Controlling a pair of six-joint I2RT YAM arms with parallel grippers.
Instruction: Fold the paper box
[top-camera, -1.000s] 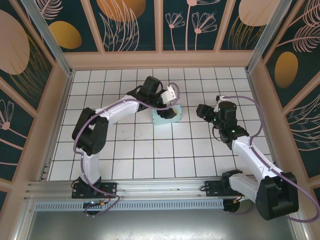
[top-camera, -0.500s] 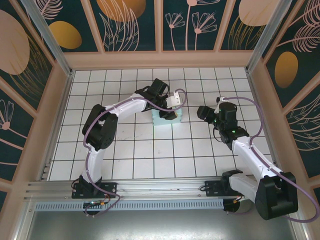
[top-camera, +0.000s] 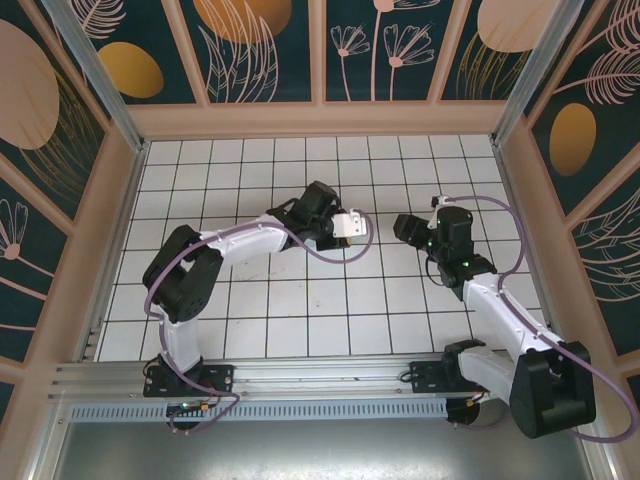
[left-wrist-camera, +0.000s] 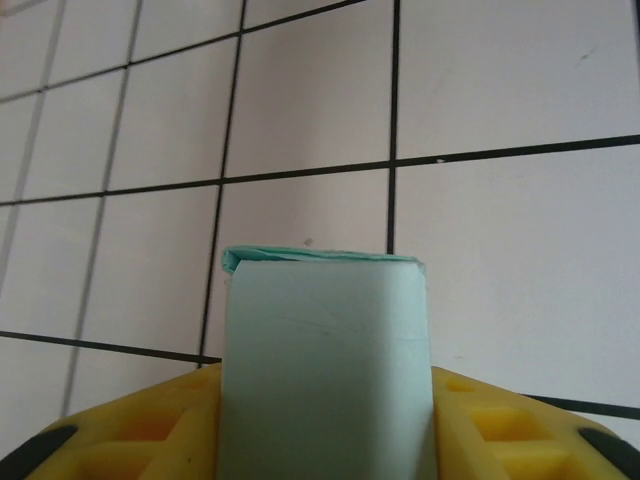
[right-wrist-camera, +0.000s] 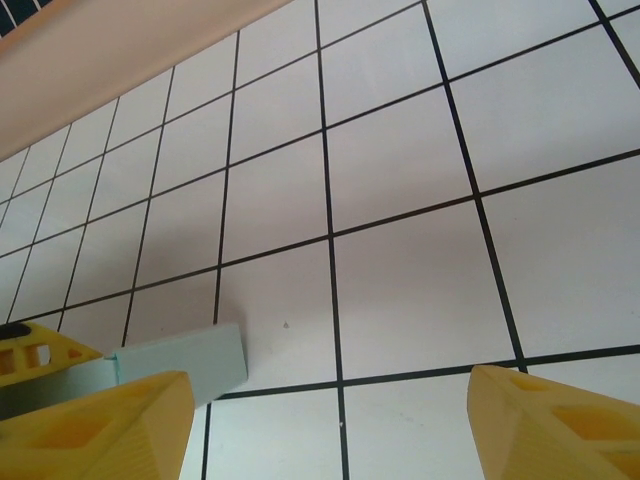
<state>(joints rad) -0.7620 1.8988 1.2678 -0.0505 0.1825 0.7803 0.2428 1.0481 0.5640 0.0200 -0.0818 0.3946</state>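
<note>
1. The left gripper (left-wrist-camera: 325, 420) has narrowed over the last second and now clamps the paper box (left-wrist-camera: 325, 340). In the left wrist view, the pale mint card stands upright between the two yellow fingers (left-wrist-camera: 150, 435), touching both.
2. From overhead, the left gripper has shifted only slightly, staying near the middle of the table (top-camera: 300, 300). A second ago the box lay in plain sight beside that arm. Now the wrist covers most of it, near the middle of the white tiled surface.
3. The visible end of the box is a flat rectangular face with straight sides. A thin folded lip of darker mint shows along its top edge. It reads as a formed box rather than a flat sheet, so the folding seems well advanced.
4. The right gripper (right-wrist-camera: 330, 420) has barely moved. Its jaws stand wide apart and hold nothing. It hovers just to the right of the box, apart from it.
5. In the right wrist view, a corner of the box rests on the table at lower left, with one finger of the left gripper beside it.
6. The new grip probably means the left arm is pressing the walls together or steadying the box. The right gripper seems free to tuck a flap. Squeezing thin card too hard could crease it.
</note>
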